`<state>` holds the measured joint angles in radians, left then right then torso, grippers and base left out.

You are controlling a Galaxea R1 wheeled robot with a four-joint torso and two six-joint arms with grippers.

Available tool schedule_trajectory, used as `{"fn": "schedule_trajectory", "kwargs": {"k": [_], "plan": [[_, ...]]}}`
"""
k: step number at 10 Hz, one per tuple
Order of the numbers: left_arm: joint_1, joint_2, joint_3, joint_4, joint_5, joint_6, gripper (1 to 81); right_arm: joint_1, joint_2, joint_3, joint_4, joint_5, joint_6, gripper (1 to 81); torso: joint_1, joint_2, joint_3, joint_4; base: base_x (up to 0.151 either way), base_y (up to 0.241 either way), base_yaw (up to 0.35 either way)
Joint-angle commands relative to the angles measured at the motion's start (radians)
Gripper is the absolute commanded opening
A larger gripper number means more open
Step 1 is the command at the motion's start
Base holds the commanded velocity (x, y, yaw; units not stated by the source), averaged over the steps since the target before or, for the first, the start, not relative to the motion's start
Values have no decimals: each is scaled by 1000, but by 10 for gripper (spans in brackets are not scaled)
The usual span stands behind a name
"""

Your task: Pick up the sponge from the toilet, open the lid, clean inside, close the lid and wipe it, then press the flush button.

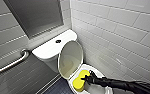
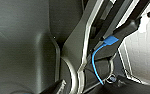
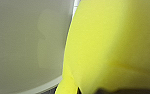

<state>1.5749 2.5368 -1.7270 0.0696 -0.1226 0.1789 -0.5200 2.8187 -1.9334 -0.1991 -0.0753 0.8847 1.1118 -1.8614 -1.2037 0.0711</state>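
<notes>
The white toilet point(image 1: 101, 75) stands against the tiled wall with its lid point(image 1: 70, 60) raised upright, greyish underside facing the bowl. My right gripper point(image 1: 87, 78) reaches in from the lower right and is shut on the yellow sponge point(image 1: 80, 80), which sits over the bowl's left rim just in front of the lid. In the right wrist view the sponge point(image 3: 116, 45) looms large beside the lid's pale underside point(image 3: 26, 42). A dark flush button point(image 1: 58, 41) sits on the tank top point(image 1: 53, 45).
A metal grab bar point(image 1: 11, 63) runs along the grey wall at the left. White tiled wall point(image 1: 121, 37) closes the right side. Dark floor tiles point(image 1: 58, 88) lie in front of the toilet. The left wrist view looks at the robot's own dark frame with a blue cable point(image 2: 97, 60).
</notes>
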Motion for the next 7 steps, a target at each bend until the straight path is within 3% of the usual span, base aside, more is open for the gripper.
{"fn": "schedule_trajectory", "kwargs": {"k": [1, 3, 4, 7], "plan": [[24, -19, 23, -1, 86, 2, 811, 133, 182, -209, -10, -18, 37, 10, 0, 0, 0, 0, 0, 0, 0], [24, -19, 21, -1, 86, 2, 811, 81, 213, -212, -40, -14, 22, 10, 0, 0, 0, 0, 0, 0, 0], [24, -18, 21, -1, 86, 2, 811, 48, 192, -151, -84, -15, 22, 10, 0, 0, 0, 0, 0, 0, 0], [20, -7, 21, 4, 86, 5, 811, -12, 31, 74, -135, -23, 27, 10, 0, 0, 0, 0, 0, 0, 0]]}}
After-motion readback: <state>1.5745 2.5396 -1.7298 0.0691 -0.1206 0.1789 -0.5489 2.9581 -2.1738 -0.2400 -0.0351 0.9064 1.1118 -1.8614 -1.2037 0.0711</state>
